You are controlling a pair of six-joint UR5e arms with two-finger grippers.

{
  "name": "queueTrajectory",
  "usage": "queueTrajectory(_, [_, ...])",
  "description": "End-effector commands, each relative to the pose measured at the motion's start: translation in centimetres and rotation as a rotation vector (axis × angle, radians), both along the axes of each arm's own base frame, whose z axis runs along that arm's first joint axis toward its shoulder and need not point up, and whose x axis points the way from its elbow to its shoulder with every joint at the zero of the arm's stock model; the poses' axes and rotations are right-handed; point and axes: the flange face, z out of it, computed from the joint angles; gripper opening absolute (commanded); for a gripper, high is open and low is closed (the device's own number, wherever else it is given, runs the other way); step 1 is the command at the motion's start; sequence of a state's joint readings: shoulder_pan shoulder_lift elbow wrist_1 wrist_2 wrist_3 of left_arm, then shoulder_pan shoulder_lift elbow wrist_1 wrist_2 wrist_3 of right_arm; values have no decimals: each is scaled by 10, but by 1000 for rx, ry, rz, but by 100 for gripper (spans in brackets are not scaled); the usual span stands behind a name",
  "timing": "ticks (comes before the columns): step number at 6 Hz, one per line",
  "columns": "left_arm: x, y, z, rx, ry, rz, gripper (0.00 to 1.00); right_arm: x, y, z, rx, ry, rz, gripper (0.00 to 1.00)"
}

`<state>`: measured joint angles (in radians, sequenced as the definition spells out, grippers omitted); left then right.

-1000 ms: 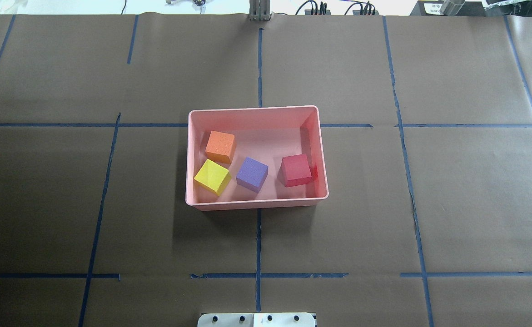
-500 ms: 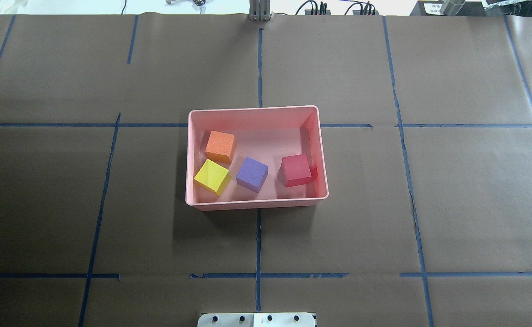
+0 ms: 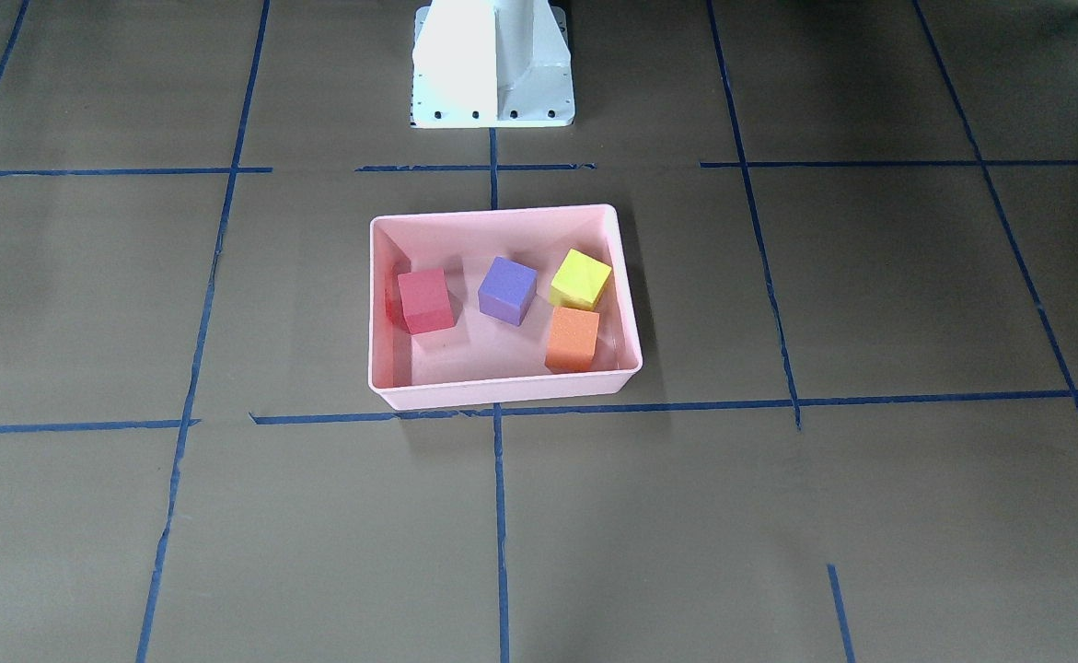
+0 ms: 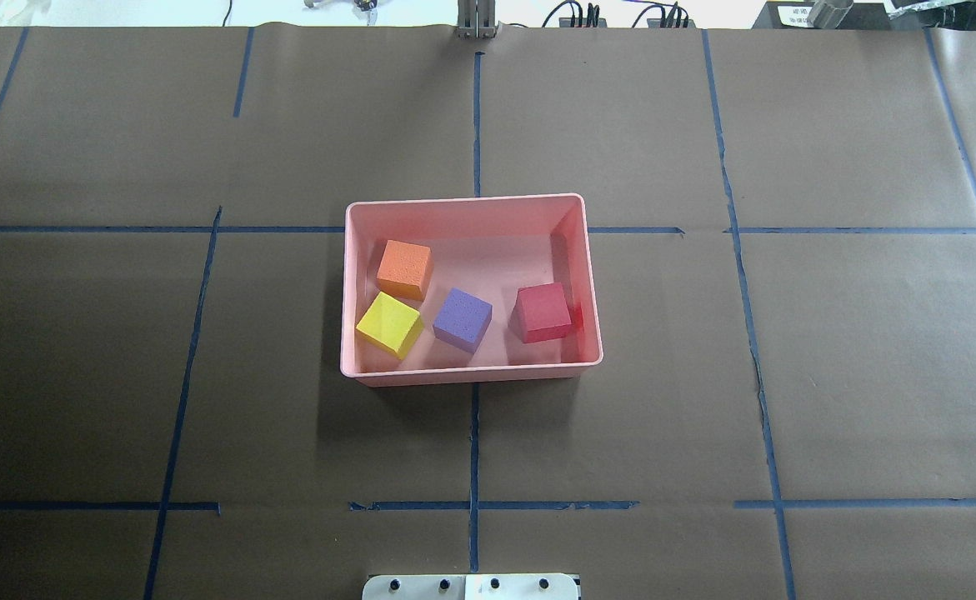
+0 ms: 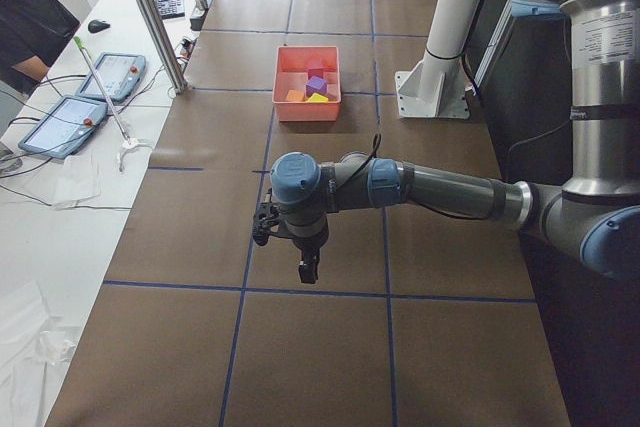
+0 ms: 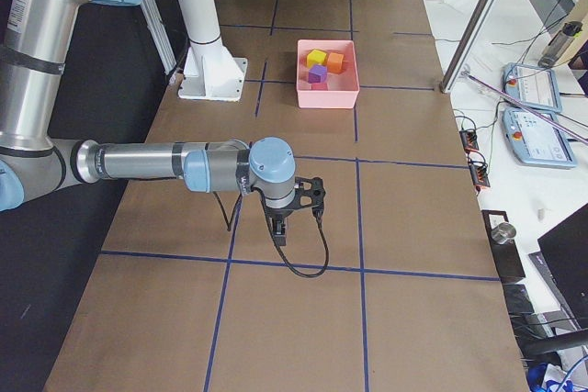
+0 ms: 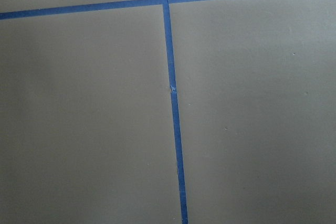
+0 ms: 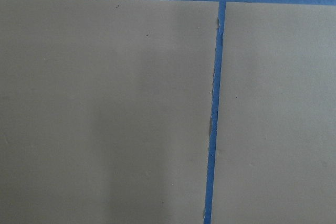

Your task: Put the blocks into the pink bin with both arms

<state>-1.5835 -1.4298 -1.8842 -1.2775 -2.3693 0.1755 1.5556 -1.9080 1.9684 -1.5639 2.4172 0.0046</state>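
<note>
Left gripper hung over the table at its left end, right gripper at the right end. Could not tell whether either pair of fingers was apart or together. Both grippers were well apart from the pink bin at mid-table. All four blocks lay inside it. Overhead, from bin centre: yellow-green block at 8 o'clock, purple block at 6, red block at 4, orange block farther back, near 10.

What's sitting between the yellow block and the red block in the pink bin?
The purple block lies between the yellow block and the red block. It shows clearest in the overhead view.
</note>
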Motion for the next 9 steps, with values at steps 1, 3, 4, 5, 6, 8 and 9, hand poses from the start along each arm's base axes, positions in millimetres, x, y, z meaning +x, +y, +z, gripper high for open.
queueTrajectory(1, [-1, 1, -4, 6, -3, -2, 100, 1, 1, 1, -3, -2, 3, 100])
queueTrajectory(3, [0, -1, -15, 27, 6, -3, 100, 3, 9, 5, -18, -34, 12, 100])
queueTrajectory(4, [0, -2, -18, 33, 3, -1, 100, 11, 10, 3, -15, -34, 34, 100])
queueTrajectory(5, [0, -1, -14, 32, -5, 4, 100, 15, 9, -2, -4, -26, 47, 100])
queueTrajectory(6, [0, 1, -9, 20, -2, 6, 100, 14, 8, -2, -2, -20, 40, 100])
queueTrajectory(8, [0, 10, -2, -3, 6, 3, 100, 11, 10, 13, 54, 62, -53, 100])
queueTrajectory(9, [0, 11, -2, -1, 6, 3, 100, 12, 11, 15, 53, 65, -79, 100])
